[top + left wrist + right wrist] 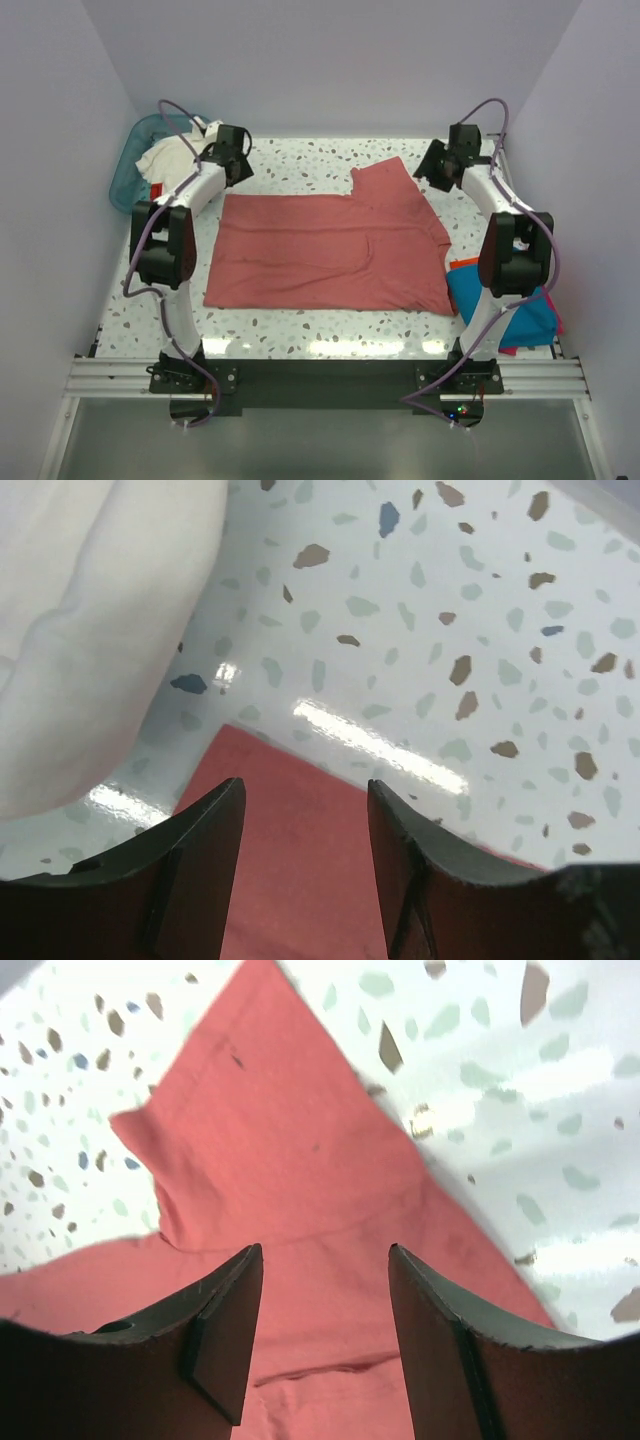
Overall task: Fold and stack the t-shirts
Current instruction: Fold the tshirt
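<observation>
Red t-shirt: The salmon-red t-shirt (330, 255) lay spread flat in the middle of the top view. It was soft cloth with a few small wrinkles. One short sleeve stuck out toward the upper right.
White t-shirt: The white t-shirt (172, 155) sat in a soft, bunched lump at the upper left, hanging over the rim of the basket.
Basket: The teal plastic basket (128, 165) had a curved rim and stood at the upper left edge.
Folded t-shirts: The teal-blue t-shirt (530, 310) lay folded at the lower right, partly behind the right arm. An orange-red t-shirt (462, 264) peeked out at its top edge.
Left pincer: The left pincer (305, 820) had its two dark fingers spread apart with nothing between them. It was over a pointed corner of the red t-shirt, with the white t-shirt at the left of its view.
Right pincer: The right pincer (325, 1290) was also spread and pinched nothing. It was over the red sleeve.
Tabletop: The tabletop (320, 160) was white, smooth and shiny, with grey, brown and blue specks.
</observation>
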You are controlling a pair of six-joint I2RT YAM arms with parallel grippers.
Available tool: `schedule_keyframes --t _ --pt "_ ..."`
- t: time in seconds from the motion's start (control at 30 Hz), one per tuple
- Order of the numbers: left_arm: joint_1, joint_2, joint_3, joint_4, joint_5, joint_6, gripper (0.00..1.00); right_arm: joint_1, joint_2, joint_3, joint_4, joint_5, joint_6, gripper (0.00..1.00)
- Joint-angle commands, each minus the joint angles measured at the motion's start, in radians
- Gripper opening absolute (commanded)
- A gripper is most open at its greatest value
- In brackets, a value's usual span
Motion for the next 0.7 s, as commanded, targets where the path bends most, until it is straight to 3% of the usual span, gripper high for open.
schedule_keyframes --t 0.0,0.23,0.67 --pt "0.004 0.077 0.078 -0.122 -0.118 0.062 0.56 0.0 0.05 0.105 -0.045 0.012 -0.044 0.57" --pt "0.004 0.177 0.187 -0.174 -0.149 0.066 0.53 0.0 0.182 0.29 -0.079 0.025 -0.073 0.57" --pt "0.012 0.284 0.256 -0.181 -0.143 0.077 0.5 0.022 0.329 0.416 -0.047 0.087 -0.142 0.58"
